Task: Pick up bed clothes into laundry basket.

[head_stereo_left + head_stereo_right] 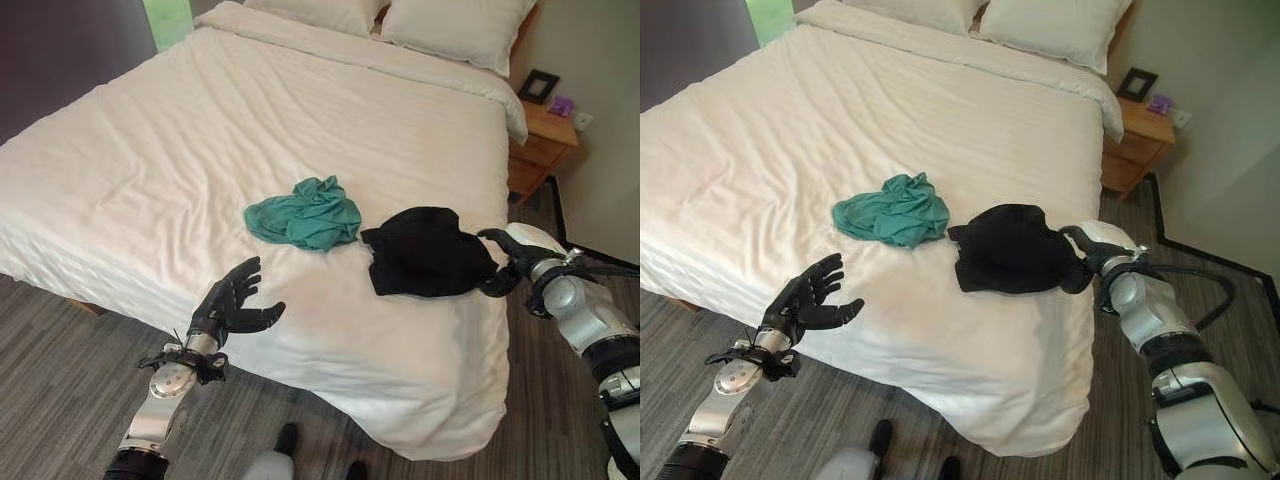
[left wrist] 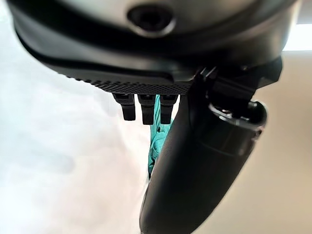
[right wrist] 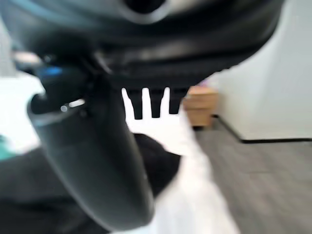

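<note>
We see a black garment (image 1: 425, 252) crumpled on the white bed (image 1: 200, 150) near its right edge, with a teal garment (image 1: 307, 213) just beside it. Our right hand (image 1: 510, 262) touches the black garment's edge, fingers (image 3: 146, 105) straight. Our left hand (image 1: 232, 300) hovers at the bed's near edge, fingers spread, holding nothing.

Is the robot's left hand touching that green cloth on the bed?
Apart. In the left eye view, bare white sheet separates the open left hand from the green cloth.

bed (image 1: 200, 130) | teal garment (image 1: 305, 213) | black garment (image 1: 425, 250) | two pillows (image 1: 450, 25)
</note>
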Available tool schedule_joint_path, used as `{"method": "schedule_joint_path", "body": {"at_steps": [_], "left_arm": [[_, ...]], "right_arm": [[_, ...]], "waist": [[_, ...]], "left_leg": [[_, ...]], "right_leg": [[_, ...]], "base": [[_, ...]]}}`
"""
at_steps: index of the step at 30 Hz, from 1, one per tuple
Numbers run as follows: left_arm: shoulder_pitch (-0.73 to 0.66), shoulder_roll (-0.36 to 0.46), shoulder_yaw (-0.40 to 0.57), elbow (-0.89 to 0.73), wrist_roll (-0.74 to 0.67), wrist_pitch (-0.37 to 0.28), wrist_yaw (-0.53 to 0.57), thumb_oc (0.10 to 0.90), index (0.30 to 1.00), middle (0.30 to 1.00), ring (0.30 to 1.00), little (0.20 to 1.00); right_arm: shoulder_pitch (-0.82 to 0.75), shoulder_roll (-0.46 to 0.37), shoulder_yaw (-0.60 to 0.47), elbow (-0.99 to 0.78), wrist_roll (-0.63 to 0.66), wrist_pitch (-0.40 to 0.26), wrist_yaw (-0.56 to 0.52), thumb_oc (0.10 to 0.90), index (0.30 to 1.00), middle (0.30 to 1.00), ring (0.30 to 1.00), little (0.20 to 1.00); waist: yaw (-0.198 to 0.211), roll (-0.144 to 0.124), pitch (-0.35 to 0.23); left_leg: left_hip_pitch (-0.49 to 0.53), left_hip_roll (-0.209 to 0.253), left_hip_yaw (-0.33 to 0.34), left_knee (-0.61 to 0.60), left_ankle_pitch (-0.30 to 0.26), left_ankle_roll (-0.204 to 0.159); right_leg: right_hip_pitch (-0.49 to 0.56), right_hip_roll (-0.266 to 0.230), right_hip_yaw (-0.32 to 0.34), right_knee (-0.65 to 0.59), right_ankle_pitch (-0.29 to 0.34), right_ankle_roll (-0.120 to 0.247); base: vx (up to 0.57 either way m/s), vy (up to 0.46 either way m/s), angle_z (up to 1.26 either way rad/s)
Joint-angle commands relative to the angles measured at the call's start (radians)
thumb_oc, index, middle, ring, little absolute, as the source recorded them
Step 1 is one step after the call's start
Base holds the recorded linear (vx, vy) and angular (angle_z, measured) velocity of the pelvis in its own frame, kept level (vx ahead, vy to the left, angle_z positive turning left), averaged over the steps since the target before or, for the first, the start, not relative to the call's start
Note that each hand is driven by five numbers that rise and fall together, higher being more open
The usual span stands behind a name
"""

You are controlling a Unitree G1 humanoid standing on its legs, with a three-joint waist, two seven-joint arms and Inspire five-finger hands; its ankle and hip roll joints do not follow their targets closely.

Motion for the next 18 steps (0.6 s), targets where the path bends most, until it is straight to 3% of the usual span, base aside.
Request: {"method": "schedule_joint_path", "body": {"at_steps": [1, 7, 18], "left_arm": [[-0.022, 0.019, -0.05, -0.129, -0.033, -0.094, -0.023, 0.8, 0.9, 0.9, 0.9, 0.9], [0.047, 0.022, -0.039, -0.127, -0.059, -0.094, -0.028, 0.8, 0.9, 0.9, 0.9, 0.9], [0.089, 0.05, -0.104, -0.143, -0.087, -0.078, -0.044, 0.8, 0.9, 0.9, 0.9, 0.9]], "right_arm": [[-0.18, -0.091, 0.077, 0.033, -0.024, -0.018, -0.11, 0.8, 0.9, 0.9, 0.9, 0.9], [-0.205, -0.083, 0.107, 0.06, -0.044, -0.021, -0.123, 0.8, 0.9, 0.9, 0.9, 0.9], [-0.408, -0.066, 0.221, 0.104, 0.023, -0.032, -0.145, 0.8, 0.9, 0.9, 0.9, 0.9]], "waist": [[0.016, -0.013, -0.131], [0.035, -0.015, -0.13], [0.062, -0.017, -0.114]], "left_leg": [[0.016, 0.023, -0.041, -0.032, -0.003, -0.045], [0.007, 0.014, -0.054, -0.032, -0.013, -0.036], [-0.016, 0.006, -0.074, -0.032, -0.012, -0.029]], "right_leg": [[0.011, 0.027, -0.009, 0.009, 0.02, 0.049], [-0.008, 0.027, 0.0, 0.008, 0.021, 0.055], [-0.038, 0.026, -0.003, 0.008, 0.028, 0.064]], "base": [[0.04, 0.036, -0.05], [0.03, 0.024, -0.01], [0.0, 0.007, 0.01]]}}
